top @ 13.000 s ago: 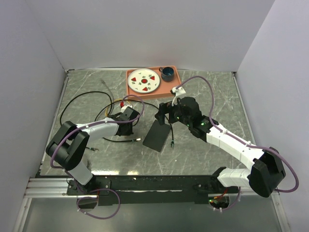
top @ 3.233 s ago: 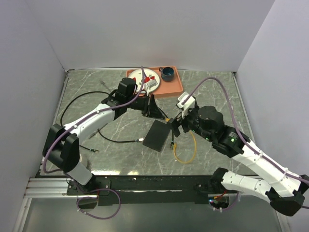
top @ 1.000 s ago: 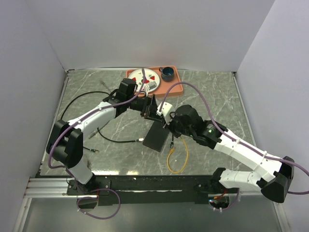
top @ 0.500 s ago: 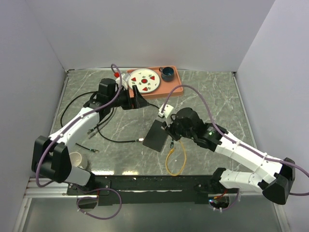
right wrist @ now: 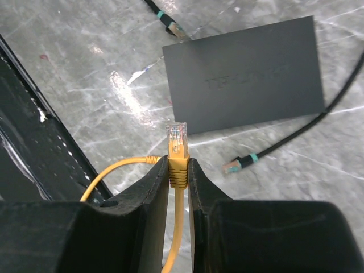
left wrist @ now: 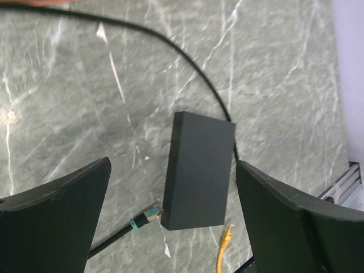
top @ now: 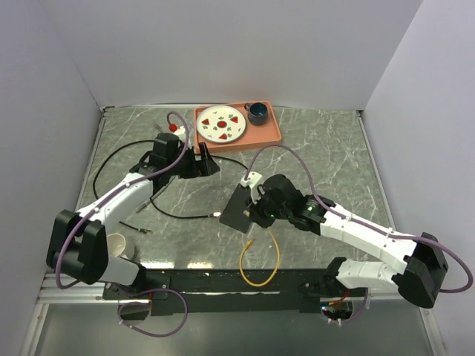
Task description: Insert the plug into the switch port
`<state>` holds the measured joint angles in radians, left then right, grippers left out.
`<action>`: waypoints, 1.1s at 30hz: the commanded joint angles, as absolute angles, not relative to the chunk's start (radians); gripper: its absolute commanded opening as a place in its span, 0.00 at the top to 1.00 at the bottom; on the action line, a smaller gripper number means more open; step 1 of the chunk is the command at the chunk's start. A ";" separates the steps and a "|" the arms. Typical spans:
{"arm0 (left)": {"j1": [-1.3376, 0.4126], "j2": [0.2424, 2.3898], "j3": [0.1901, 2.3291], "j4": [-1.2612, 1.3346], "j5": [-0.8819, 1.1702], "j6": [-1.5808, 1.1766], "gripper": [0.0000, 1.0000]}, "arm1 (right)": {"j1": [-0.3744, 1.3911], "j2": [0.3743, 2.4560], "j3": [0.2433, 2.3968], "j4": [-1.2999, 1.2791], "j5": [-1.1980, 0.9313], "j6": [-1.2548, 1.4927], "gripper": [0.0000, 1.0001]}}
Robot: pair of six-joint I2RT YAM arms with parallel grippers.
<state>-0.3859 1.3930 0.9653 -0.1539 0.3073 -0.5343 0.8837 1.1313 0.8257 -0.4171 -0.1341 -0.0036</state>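
Observation:
The flat black box (top: 236,210) lies mid-table; its switch port row is hidden in every view. My right gripper (top: 257,205) hovers at the box's right edge, shut on the yellow plug (right wrist: 177,152). The plug's clear tip sticks out past the fingers, and the box (right wrist: 244,79) lies beyond it. The yellow cable (top: 261,263) loops toward the front edge, and its loose end (left wrist: 226,234) rests by the box's corner. My left gripper (top: 205,162) hangs wide open and empty, back left of the box (left wrist: 199,170).
An orange tray (top: 272,134) with a plate (top: 223,124) and a dark cup (top: 257,112) sits at the back. Black cables (top: 132,159) sprawl on the left; teal-banded plugs (right wrist: 239,165) (left wrist: 143,216) lie beside the box. A white paper cup (top: 119,243) stands front left.
My left gripper pulled back to the left, away from the box, and opened wider. My right gripper carried the yellow plug toward the front edge, dragging the cable loop forward.

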 commanded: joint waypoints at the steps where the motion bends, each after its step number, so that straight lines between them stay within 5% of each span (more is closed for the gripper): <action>1: -0.391 1.427 0.943 -0.084 0.311 -0.522 0.03 | 0.881 1.163 0.805 -0.359 -0.167 0.061 1.00; 33: -0.446 1.631 1.000 -0.021 0.365 -0.505 0.03 | 0.801 1.431 0.802 -0.423 -0.101 0.209 1.00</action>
<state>-0.4404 1.6215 0.9607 -0.0578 0.3435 -0.5163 0.8207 1.3994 0.7578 -0.4133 -0.0948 0.1936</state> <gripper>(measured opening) 0.969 0.232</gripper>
